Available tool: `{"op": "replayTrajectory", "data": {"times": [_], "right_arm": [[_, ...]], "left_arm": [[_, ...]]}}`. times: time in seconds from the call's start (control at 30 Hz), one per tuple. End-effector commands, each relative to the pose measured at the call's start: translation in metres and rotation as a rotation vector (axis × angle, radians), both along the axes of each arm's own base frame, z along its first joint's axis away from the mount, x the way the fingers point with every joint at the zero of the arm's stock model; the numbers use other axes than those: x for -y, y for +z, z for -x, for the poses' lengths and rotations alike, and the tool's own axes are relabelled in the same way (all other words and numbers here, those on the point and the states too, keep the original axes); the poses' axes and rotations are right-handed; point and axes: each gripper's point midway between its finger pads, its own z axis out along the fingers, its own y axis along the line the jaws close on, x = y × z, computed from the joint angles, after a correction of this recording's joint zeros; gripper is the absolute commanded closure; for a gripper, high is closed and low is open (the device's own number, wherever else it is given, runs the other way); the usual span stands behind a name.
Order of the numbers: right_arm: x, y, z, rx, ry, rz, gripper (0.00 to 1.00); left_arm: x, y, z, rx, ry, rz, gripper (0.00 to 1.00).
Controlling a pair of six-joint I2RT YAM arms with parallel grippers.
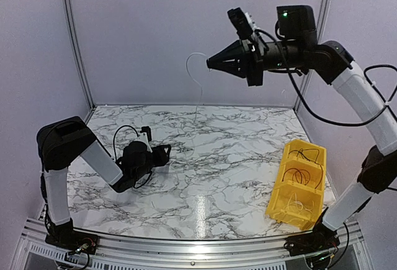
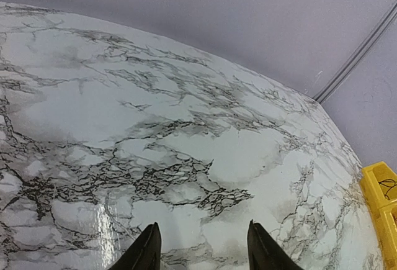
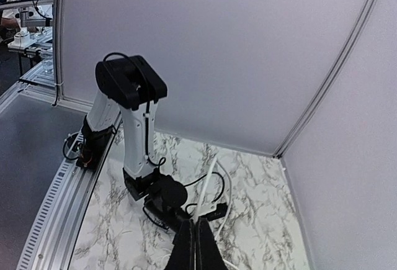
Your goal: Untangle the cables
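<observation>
A thin whitish cable [image 1: 188, 65] is pinched in my right gripper [image 1: 208, 62], which is shut and held high over the back of the table. From the tip the cable loops out and hangs down towards the marble. In the right wrist view the same cable [image 3: 211, 183] runs from the shut right gripper [image 3: 196, 223] past the left arm below. Thin black cables [image 1: 298, 174] curl inside the yellow bin [image 1: 277, 203]. My left gripper [image 1: 164, 154] sits low over the table's left side. Its view shows the left gripper [image 2: 203, 226] open, with only bare marble between the fingers.
The yellow bin stands at the table's right front, and its corner [image 2: 377, 190] shows at the edge of the left wrist view. Walls close the back and both sides. A metal rail [image 1: 186, 245] runs along the near edge.
</observation>
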Motion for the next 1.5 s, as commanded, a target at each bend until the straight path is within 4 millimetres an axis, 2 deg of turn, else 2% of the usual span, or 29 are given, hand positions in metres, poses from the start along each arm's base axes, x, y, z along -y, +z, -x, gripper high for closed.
{"op": "replayTrajectory", "data": {"times": [0.0, 0.2, 0.3, 0.4, 0.5, 0.57, 0.63, 0.73, 0.87, 0.93, 1.03, 1.13, 1.3, 1.47], "right_arm": [[0.012, 0.01, -0.014, 0.035, -0.063, 0.001, 1.0], [0.026, 0.001, -0.033, 0.019, -0.124, 0.015, 1.0], [0.03, -0.01, -0.034, 0.002, -0.136, 0.023, 1.0], [0.031, -0.021, -0.035, -0.019, -0.138, 0.032, 1.0], [0.029, -0.037, -0.035, -0.053, -0.13, 0.049, 1.0], [0.027, -0.049, -0.036, -0.075, -0.122, 0.058, 1.0], [0.024, -0.061, -0.038, -0.1, -0.116, 0.07, 1.0], [0.019, -0.078, -0.041, -0.135, -0.104, 0.085, 1.0], [0.011, -0.091, -0.047, -0.177, -0.092, 0.095, 1.0], [0.008, -0.095, -0.051, -0.196, -0.086, 0.096, 1.0], [0.002, -0.1, -0.054, -0.224, -0.074, 0.1, 1.0], [0.0, -0.102, -0.055, -0.24, -0.067, 0.101, 1.0], [-0.001, -0.107, -0.056, -0.249, -0.072, 0.107, 1.0], [-0.001, -0.109, -0.056, -0.252, -0.068, 0.109, 1.0]], "left_arm": [[0.003, 0.0, 0.001, -0.006, -0.011, 0.077, 0.5], [-0.008, 0.003, 0.006, 0.001, 0.001, 0.071, 0.5], [-0.012, 0.022, 0.012, 0.048, -0.008, 0.1, 0.49], [-0.023, 0.05, 0.024, 0.127, 0.002, 0.134, 0.37], [-0.032, 0.081, 0.045, 0.241, -0.02, 0.137, 0.2], [-0.032, 0.095, 0.056, 0.278, -0.048, 0.121, 0.09], [-0.032, 0.1, 0.061, 0.267, -0.063, 0.113, 0.01], [-0.024, 0.105, 0.067, 0.242, -0.119, 0.116, 0.01], [-0.001, 0.113, 0.074, 0.223, -0.216, 0.163, 0.01], [0.011, 0.114, 0.074, 0.208, -0.254, 0.18, 0.12], [0.028, 0.102, 0.068, 0.139, -0.279, 0.178, 0.23], [0.046, 0.091, 0.065, 0.094, -0.323, 0.179, 0.29], [0.083, 0.088, 0.084, 0.064, -0.506, 0.212, 0.36], [0.101, 0.082, 0.096, 0.061, -0.577, 0.204, 0.38]]}}
